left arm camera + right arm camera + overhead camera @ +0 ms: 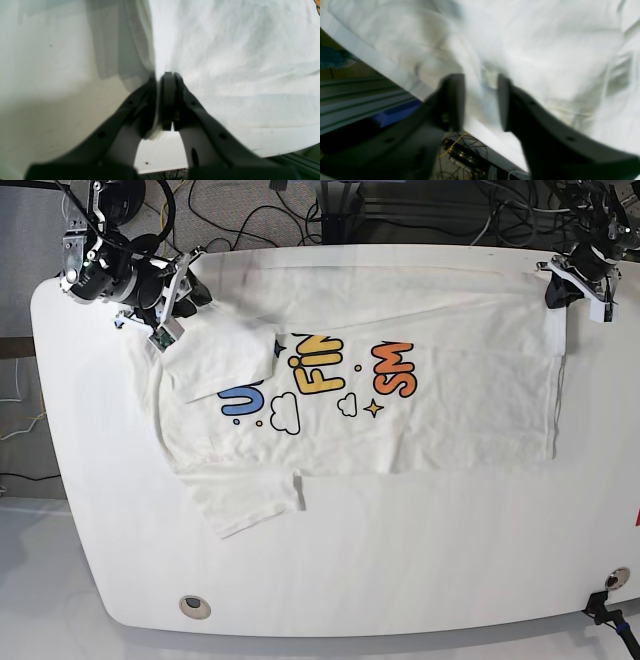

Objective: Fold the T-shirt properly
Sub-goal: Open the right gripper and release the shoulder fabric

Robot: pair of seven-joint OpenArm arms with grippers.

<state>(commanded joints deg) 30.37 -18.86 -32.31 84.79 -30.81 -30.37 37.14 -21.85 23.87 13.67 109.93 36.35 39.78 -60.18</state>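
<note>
The white T-shirt [450, 420] lies print-up across the white table [400, 570], with the coloured letters, clouds and stars showing. One sleeve [220, 360] is folded over the print's left end; the other sleeve [250, 500] sticks out at the front. My left gripper [555, 290] is at the shirt's far right corner, shut on a pinch of white cloth [237, 62], as the left wrist view [163, 75] shows. My right gripper [170, 315] is at the shirt's far left corner. In the blurred right wrist view [480, 77] its fingers stand apart with a fold of cloth [532, 50] between them.
The table's back left edge runs right beside the right gripper, with an aluminium rail [357, 95] and cables [460, 150] below it. A round hole [195, 607] is in the table's front left. A black clamp [605, 605] sits at the front right edge. Cables [300, 210] lie behind the table.
</note>
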